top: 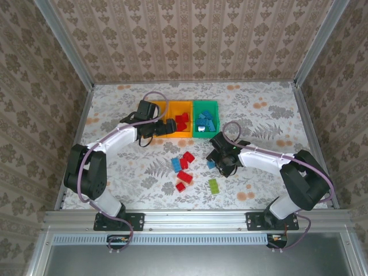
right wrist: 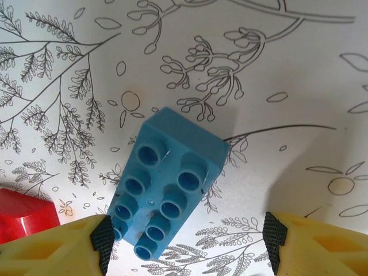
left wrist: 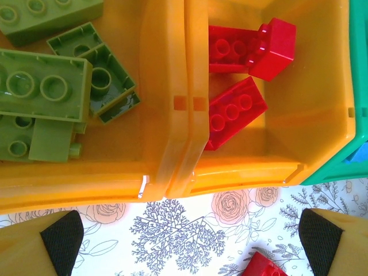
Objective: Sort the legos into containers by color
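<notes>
Over the near rim of the bin row, the left tool (left wrist: 190, 247) hangs with its fingers (left wrist: 60, 244) spread as wide as they go, holding nothing, above the patterned desk (left wrist: 172, 230). Just ahead of it two bins stand wall to wall. The left orange-yellow bin (left wrist: 86, 184), ahead and to the tool's left, holds lime green legos (left wrist: 46, 86). The middle orange-yellow bin (left wrist: 310, 115), ahead and to its right, holds red legos (left wrist: 236, 112). A corner of the green bin (left wrist: 333, 169) shows further right. A loose red brick (left wrist: 261, 267) lies on the desk between the fingers, nearer the one on the wrist view's right. Seen from above, the left arm (top: 115, 141) bends at the elbow by the desk's left edge, forearm running forward and rightward to the bins.

The right arm (top: 270, 158) folds the other way, elbow out to the right, forearm stretched leftward toward the desk's middle. The right tool (right wrist: 188, 240) is lowered over a light blue brick (right wrist: 169, 178) that lies flat and studs-up on the desk. Its jaws stand partly apart and grip nothing. One pad (right wrist: 103, 238) sits at the brick's near corner, touching or just beside it, while the other stands clear. The brick's far end juts out ahead of the fingers. A second red brick (right wrist: 23, 215) lies just outside the nearer finger. Ahead of this tool, blue legos (top: 206, 121) lie in the green bin, and a lime green brick (top: 213, 185) lies on the desk behind it.
</notes>
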{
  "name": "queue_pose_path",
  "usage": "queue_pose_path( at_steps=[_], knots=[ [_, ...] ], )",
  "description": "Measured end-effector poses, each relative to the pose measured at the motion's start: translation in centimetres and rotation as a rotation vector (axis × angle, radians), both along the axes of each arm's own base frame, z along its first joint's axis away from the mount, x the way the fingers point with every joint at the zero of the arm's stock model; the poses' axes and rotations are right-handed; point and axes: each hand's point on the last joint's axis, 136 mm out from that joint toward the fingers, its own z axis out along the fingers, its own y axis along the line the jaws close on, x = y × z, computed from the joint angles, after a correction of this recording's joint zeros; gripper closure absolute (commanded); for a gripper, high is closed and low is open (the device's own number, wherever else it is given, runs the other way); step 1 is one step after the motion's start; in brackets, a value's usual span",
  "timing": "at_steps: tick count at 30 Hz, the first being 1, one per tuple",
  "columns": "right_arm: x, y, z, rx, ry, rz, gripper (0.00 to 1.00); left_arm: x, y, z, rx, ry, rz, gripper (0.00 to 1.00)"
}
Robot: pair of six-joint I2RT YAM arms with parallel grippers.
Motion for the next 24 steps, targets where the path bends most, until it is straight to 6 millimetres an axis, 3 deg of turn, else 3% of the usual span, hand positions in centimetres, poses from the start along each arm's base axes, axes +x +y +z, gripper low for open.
queue_pose_path(
  at_steps=[15,24],
  knots=[
    [1.2,0.4,-0.8,-0.007,0.058,-0.088,0.26,-0.2,0.1,-0.4,0.002,0.007,-0.004,0.00],
    [0.2,-0.7,-1.7,-0.055,0.178,-0.039,0.63,-0.5,0.5,-1.1,0.009,0.024,0.003,0.00]
  ],
)
